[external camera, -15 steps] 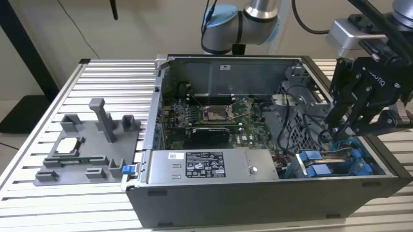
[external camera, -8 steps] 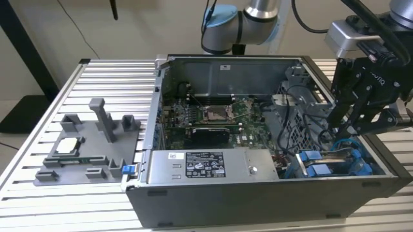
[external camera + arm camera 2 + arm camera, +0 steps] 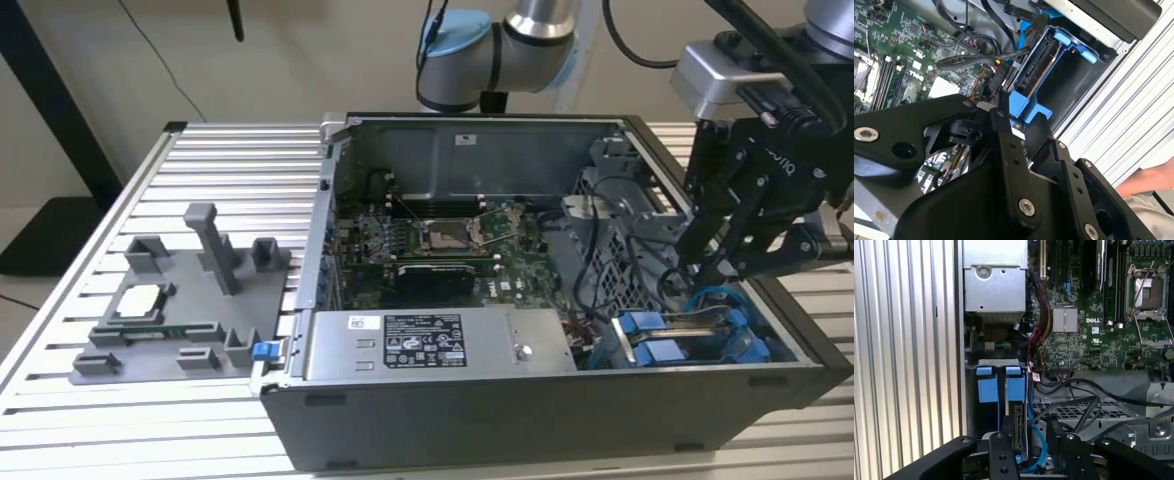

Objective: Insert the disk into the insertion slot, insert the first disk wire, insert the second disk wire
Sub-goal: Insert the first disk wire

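Exterior view, worktop: slatted metal, carrying the open computer case, which lies on its side.
Left of the case: a grey fixture tray lies just beside the case wall; a square processor chip lies in one of its recesses.
Case, middle: the green motherboard lies flat on the case floor with its empty processor socket near the centre.
Case, near wall: the grey labelled power-supply box lies along the wall, label up.
Case, near corner at the exterior view's right: the insertion slot, a bay of the perforated drive cage with blue fittings.
In the slot: the disk stands on edge in its blue carrier, seen also in the second wrist view; its connector strip shows at the exposed end.
Beside the disk: two blue tabs stand side by side at the cage's edge; a blue cable loops inside the cage; black cables run from the motherboard across the cage top.
Hand: above the case, over that corner; in both wrist views its black fingers stand apart, gripping nothing that I can see.
Outside the case: a person's arm lies just past the worktop's edge.
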Motion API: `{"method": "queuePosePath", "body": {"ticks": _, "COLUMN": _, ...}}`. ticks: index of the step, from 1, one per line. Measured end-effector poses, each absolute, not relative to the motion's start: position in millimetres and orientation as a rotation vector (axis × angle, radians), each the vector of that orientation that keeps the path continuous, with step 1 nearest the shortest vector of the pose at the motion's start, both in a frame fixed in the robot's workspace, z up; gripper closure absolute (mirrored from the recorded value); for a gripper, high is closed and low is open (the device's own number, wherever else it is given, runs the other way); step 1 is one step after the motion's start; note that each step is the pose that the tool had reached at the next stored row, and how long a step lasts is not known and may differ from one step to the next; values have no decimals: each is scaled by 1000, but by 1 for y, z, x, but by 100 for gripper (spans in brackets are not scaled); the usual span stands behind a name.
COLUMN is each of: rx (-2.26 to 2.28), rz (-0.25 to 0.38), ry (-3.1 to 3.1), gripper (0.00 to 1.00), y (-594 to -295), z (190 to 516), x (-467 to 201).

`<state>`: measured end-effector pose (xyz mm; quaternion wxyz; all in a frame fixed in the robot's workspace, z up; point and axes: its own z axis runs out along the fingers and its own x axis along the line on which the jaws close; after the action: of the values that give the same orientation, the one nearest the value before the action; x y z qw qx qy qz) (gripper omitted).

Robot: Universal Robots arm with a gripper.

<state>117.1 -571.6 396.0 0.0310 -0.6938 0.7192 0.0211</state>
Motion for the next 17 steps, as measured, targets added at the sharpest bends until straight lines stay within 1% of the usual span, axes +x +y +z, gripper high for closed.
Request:
{"method": "queuePosePath", "body": {"ticks": 9, "rx": -2130, "rz": 51, "ry": 2207, "gripper": 0, "y": -563, "z": 396, "x": 117}}
{"method": "queuePosePath", "body": {"ticks": 13, "rx": -2118, "rz": 28, "ry": 2191, "gripper": 0, "y": -557, "z": 395, "x": 117}}
{"method": "queuePosePath", "body": {"ticks": 17, "rx": -2103, "rz": -8, "ry": 2172, "gripper": 0, "y": -553, "z": 394, "x": 117}}
